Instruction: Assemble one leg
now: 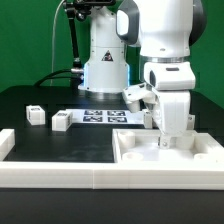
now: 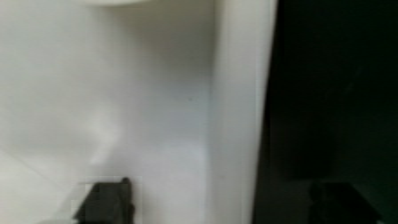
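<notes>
Two small white legs with square tags lie on the black table at the exterior view's left, one (image 1: 35, 114) farther left and one (image 1: 60, 121) beside it. A third tagged white piece (image 1: 137, 97) sits just beside my hand. My gripper (image 1: 160, 136) is low over the far edge of the large white panel (image 1: 175, 158), well to the right of the two legs. In the wrist view the panel's raised rim (image 2: 240, 110) runs between my jaws. My gripper (image 2: 222, 205) looks open and holds nothing. One dark finger (image 2: 107, 202) shows over the white surface; the other is lost against the black table.
The marker board (image 1: 104, 115) lies flat at the arm's base, between the legs and the panel. A long white wall (image 1: 70, 178) runs along the table's front, with a raised end (image 1: 8, 142) at the exterior view's left.
</notes>
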Motion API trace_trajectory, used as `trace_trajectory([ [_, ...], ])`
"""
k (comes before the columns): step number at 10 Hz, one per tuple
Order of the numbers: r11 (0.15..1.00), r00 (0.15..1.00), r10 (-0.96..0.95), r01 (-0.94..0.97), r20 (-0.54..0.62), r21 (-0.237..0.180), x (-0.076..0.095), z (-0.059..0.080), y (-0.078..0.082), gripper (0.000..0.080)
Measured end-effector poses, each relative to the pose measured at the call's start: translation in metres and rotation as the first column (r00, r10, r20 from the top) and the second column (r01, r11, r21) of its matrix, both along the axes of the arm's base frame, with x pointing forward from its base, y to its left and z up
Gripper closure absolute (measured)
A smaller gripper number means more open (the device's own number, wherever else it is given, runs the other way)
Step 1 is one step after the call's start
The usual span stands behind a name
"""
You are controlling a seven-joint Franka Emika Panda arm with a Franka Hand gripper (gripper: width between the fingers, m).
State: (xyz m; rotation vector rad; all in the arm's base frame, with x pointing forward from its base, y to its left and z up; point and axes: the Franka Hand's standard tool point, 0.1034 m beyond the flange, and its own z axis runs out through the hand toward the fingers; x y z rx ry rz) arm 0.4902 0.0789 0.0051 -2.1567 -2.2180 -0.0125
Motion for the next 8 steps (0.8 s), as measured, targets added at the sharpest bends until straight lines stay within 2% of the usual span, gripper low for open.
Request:
trace_trajectory([
  [1,1.000,1.000,0.000,0.000,0.000,0.000,0.000,0.000,0.000,0.0200],
  [2,1.000,1.000,0.000,0.000,0.001,0.000,0.000,0.000,0.000,0.0165],
  [7,1.000,1.000,-0.012,0.012,0.001,-0.001,0.000,0.002,0.001,0.0151],
  [8,0.999,0.999,-0.031,0.031,0.014,-0.011,-0.001,0.015,0.006,0.0151],
])
